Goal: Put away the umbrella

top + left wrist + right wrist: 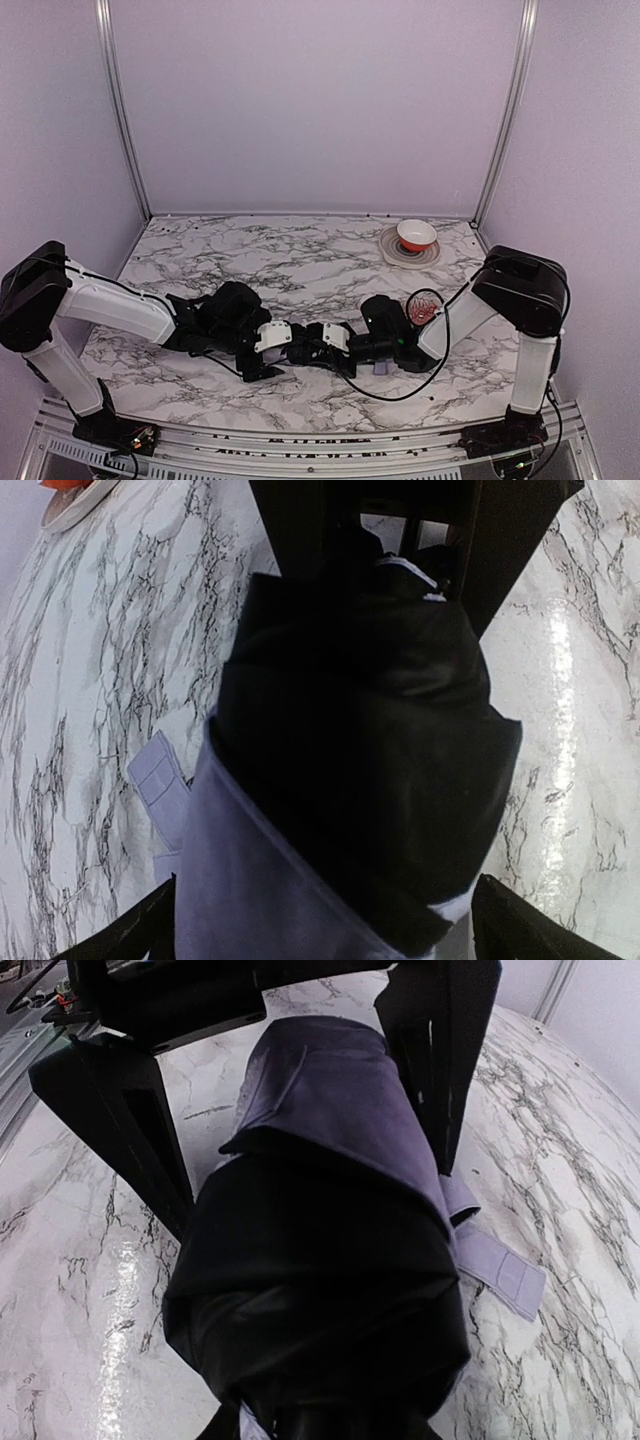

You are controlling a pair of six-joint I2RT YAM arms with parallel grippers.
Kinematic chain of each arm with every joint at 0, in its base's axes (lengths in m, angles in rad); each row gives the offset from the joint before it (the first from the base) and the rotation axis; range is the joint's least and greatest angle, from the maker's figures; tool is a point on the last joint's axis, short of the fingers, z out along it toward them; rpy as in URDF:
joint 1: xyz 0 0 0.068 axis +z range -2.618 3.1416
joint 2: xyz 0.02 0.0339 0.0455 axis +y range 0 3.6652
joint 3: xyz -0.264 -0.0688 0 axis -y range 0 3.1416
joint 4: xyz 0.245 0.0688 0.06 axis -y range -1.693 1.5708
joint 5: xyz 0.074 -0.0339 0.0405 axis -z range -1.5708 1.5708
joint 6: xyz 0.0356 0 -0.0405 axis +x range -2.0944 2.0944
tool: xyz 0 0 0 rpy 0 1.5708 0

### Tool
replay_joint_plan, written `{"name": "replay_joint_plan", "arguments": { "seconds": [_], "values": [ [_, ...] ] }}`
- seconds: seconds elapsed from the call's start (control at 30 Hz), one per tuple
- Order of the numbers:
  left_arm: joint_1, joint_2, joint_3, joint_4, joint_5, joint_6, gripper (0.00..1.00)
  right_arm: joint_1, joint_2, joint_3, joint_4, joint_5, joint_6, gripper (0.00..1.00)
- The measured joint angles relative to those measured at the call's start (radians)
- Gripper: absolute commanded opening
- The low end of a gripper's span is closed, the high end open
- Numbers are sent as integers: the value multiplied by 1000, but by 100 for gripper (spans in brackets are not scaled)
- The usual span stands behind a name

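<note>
The umbrella (pixel 330 1220) — folded, on the table (pixel 300 265) near its front edge — is clamped at one end by the right gripper (pixel 385 570), part-closed against its sides; the left gripper is open around the other end. Light, soft, slippery fabric over a stiff core is expected; the bundle should be gripped, not the loose strap (pixel 500 1275). A bowl (pixel 416 235) stands far behind.

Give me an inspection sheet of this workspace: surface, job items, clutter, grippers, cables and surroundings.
Surface: marble-pattern table, glossy, with glare.
Job's things: umbrella, folded, at front centre; its strap is undone.
Clutter: red bowl on a pale plate at far right; red patterned bowl beside the right arm.
Grippers: right gripper clasps one end of the umbrella; left gripper is open around the other.
Cables: black cable loops from the right arm over the table.
Surroundings: lavender walls, metal posts.
</note>
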Motion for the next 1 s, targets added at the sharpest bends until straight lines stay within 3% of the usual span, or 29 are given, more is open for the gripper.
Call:
{"name": "replay_joint_plan", "arguments": {
  "seconds": [0.2, 0.47, 0.53, 0.67, 1.0],
  "values": [
    [-3, -124, -19, 42, -29, -29, 99, -1, -23, -7, -1, 71, 2, 0],
    [-3, -409, -108, 113, 5, -100, 99, -48, -139, -38, -49, 151, -2, 0],
    [-3, -480, -154, 152, 16, -140, 93, -66, -181, -38, -68, 169, -3, 0],
    [-1, -549, -231, 232, 42, -232, 65, -95, -251, -29, -117, 201, -19, 0],
    [30, -539, -285, 353, 60, -411, 59, -108, -409, -7, -262, 271, -145, 0]
  ]
}}
